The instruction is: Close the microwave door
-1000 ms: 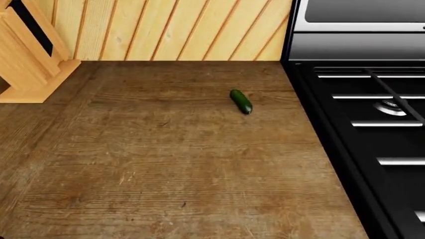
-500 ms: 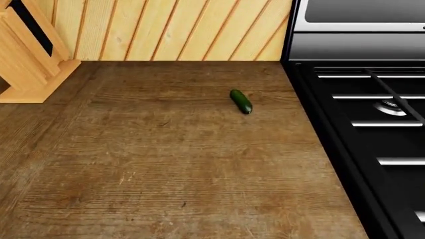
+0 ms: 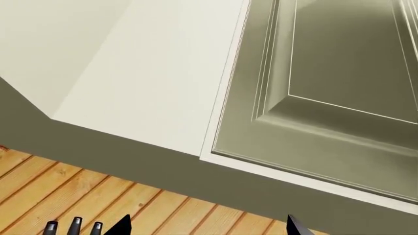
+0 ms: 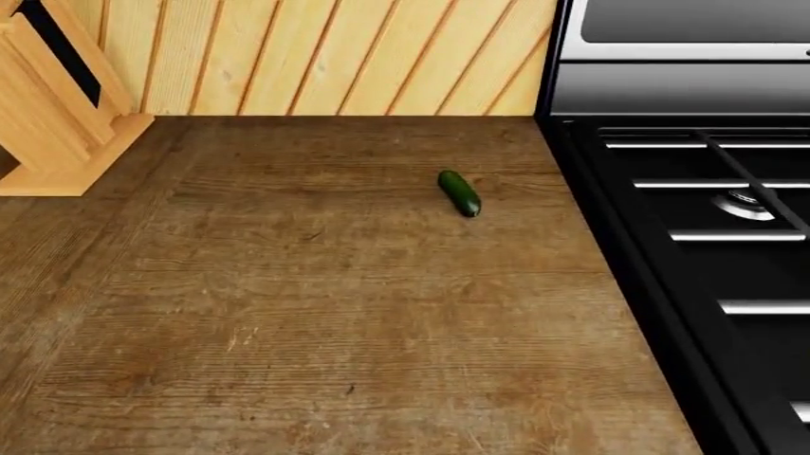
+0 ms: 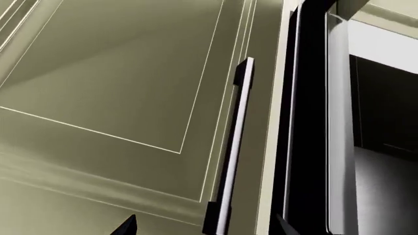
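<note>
Nothing has changed in the head view during the last second: the counter scene is exactly the same, so the head and torso are holding still, and I judge the work is happening higher up, outside this view. For the task this means the closing push has probably not begun yet.

Nearest to me is the brown wooden countertop [image 4: 317, 313], rough, with visible grain and small scratches. On it lies a small dark green cucumber [image 4: 460, 192], smooth and glossy, alone near the middle. Beside the counter is the black gas stove [image 4: 708, 237] with shiny metal bars. In the far corner stands a pale wooden knife block [image 4: 57, 104], against the light plank wall [image 4: 317, 57].

The left gripper [image 3: 205, 226] shows only two dark finger tips, set wide apart and holding nothing, below an olive-grey panelled cabinet door [image 3: 326, 98]. The right gripper [image 5: 202, 224] is also spread wide and empty. It looks at a similar matte cabinet door with a long silver bar handle [image 5: 232, 147]. Just beside it stands the black-edged microwave door [image 5: 307, 122], ajar, with the dark cavity behind.
</note>
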